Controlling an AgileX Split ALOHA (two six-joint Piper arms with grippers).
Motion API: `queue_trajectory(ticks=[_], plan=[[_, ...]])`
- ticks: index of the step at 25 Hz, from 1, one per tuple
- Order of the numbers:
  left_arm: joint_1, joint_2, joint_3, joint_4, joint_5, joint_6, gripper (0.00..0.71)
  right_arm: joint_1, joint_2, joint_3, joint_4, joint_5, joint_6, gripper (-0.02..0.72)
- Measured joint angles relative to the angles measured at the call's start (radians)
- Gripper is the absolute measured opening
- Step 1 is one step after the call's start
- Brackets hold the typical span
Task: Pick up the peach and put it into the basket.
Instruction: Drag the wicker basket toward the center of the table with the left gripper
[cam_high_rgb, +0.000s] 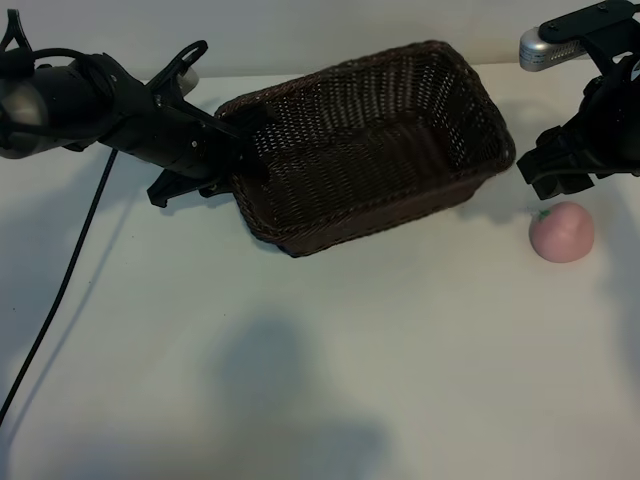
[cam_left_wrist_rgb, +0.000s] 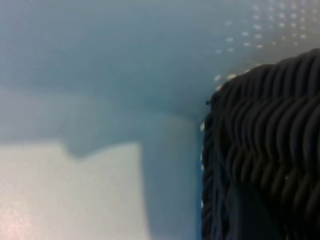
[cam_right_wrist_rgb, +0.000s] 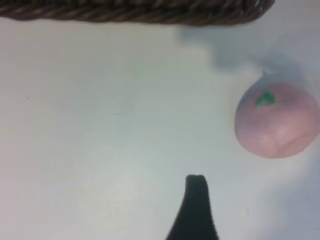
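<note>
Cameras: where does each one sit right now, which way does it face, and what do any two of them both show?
Exterior view: high, facing the arms; sees the basket, the peach, the left gripper at the basket's end, the right gripper above the peach.
Left wrist view: on the left wrist, close against the basket's weave; one dark fingertip shows.
Right wrist view: on the right wrist, facing down; one fingertip.
Shared: right wrist and exterior both show peach and basket.

Steep overhead exterior view, two close downward wrist views (all sharing the basket (cam_high_rgb: 370, 150)).

Basket (cam_high_rgb: 370, 150): dark woven wicker, rough, braided rim. Peach (cam_high_rgb: 562, 231): matt, smooth. Table (cam_high_rgb: 300, 380): white, smooth, slight sheen.
</note>
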Motion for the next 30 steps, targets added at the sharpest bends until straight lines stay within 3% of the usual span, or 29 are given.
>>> queue_trajectory(ticks=[7,15,30], plan=[[0.0,0.0,-0.023,0.003,0.087,0.062,0.273,0.0,0.0,0.0,0.0,0.0,0.0,0.589],[0.0,0.0,-0.142,0.01,0.229,0.106,0.273,0.0,0.0,0.0,0.0,0.002,0.0,0.589],[0.01,0.002,-0.16,0.154,0.292,0.13,0.273,0.0,0.0,0.0,0.0,0.003,0.0,0.589]])
